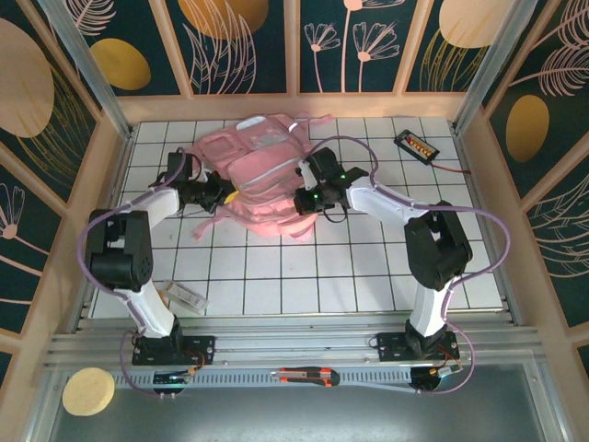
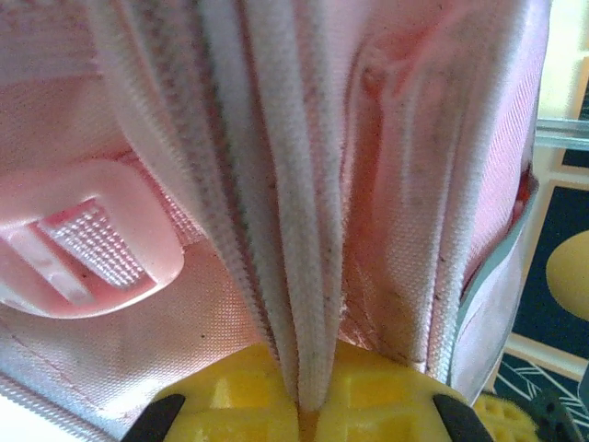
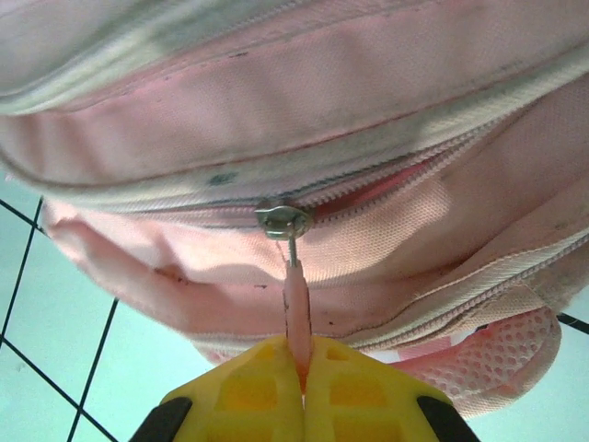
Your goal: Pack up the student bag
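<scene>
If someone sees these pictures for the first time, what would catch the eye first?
The big pink student bag at the far middle of the table draws the eye first. The right pincer is shut on its pink zipper pull; the left pincer pinches a ribbed fold of the bag.

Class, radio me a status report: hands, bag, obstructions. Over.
Left hand shut on student bag trim. Right hand shut on zipper pull. Box cutter lies clear of bag.
</scene>
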Motion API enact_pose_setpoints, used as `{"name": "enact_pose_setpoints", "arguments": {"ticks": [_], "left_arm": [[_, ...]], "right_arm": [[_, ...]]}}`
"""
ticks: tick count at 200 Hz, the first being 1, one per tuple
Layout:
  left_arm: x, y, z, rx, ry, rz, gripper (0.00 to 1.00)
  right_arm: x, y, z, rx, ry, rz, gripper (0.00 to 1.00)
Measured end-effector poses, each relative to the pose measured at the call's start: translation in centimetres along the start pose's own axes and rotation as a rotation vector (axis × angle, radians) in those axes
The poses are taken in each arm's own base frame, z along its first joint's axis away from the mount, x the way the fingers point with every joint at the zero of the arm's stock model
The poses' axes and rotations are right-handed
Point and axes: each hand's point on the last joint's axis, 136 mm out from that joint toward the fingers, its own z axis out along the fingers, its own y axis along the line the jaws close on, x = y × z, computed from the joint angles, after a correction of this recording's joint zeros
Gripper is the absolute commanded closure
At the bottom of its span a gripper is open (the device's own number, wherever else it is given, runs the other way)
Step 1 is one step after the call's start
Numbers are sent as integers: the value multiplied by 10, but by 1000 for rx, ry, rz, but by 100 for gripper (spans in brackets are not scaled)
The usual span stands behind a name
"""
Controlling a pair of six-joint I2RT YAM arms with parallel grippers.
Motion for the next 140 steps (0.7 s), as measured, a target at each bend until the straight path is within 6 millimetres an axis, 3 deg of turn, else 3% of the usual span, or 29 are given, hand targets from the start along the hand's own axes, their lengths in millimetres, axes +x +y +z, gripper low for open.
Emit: {"name": "enact_pose_setpoints", "arguments": {"ticks": [21,42,67,108,140], "left_arm": [[-24,-4,6,0,-35,-19,50],[-44,-9,-2,3,-102,-20,26],[-42,-14,-16,20,-156,-28,2],[12,-1,-47,115,-204,-164,1],[47,-1,-51,171,-217,-285,1]], "right_arm": [[-1,13,3,0,-15,0,100],[2,27,10,-8,2,2,100],[4,36,22,-24,33,23,100],[-5,43,30,-41,55,46,100],[-6,55,30,-60,60,30,100]]}}
